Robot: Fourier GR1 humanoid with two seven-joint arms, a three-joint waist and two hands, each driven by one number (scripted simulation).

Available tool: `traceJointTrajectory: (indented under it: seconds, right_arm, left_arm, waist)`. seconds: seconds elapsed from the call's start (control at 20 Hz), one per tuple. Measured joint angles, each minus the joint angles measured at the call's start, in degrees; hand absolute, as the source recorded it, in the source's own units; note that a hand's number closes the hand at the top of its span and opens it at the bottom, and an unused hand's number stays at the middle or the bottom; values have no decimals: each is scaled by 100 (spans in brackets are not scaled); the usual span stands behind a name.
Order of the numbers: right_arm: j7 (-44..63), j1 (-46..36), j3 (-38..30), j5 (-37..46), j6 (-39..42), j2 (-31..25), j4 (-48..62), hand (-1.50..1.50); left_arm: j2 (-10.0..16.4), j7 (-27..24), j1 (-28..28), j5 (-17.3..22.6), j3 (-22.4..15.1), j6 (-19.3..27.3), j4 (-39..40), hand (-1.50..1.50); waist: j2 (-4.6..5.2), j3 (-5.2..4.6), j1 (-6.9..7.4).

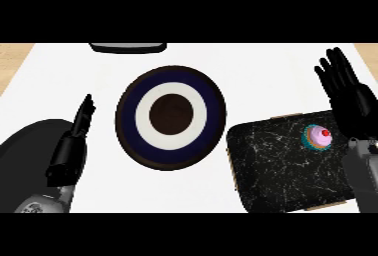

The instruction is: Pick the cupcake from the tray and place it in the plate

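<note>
We note the cupcake (320, 136) on the tray's (280, 170) far right part, just left of the heel of the right hand (350, 100). That hand is wide, fingers straight, holding nothing, and is clearly the nearer one. The left hand (72, 142), fingers also straight, rests left of the plate (127, 120). The plate lies left of the tray.

The white desk (258, 70) is lit brightly and evenly, showing as one flat pale field from side to side, so the dark plate (127, 117) and the black tray (280, 170) stand out against it in hard contrast. The black left hand (74, 145) and right hand (353, 102) catch only a faint grey sheen along their fingers, while the pink cupcake (320, 136) gives the strongest colour. The round plate looks stretched, taller than wide.
</note>
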Motion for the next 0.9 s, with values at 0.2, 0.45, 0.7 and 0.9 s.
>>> traceJointTrajectory:
  seconds: [0.2,0.45,0.7,0.9]
  right_arm:
    - [-53,-27,-676,-315,-699,267,-229,-150]
    - [-302,238,-1614,137,-2310,312,-274,-150]
    - [-1018,500,-1859,961,-4163,1121,-931,-150]
    - [-1119,969,-1192,1625,-5292,1694,-1883,-150]
  left_arm:
    - [241,20,273,-44,161,-30,68,0]
    - [616,115,616,-59,360,-84,272,0]
    - [803,161,814,41,475,-245,288,0]
    - [884,83,983,83,538,-389,238,0]
  waist:
    - [-43,52,-42]
    - [-60,49,-172]
    - [-86,57,-140]
    - [-88,60,-92]
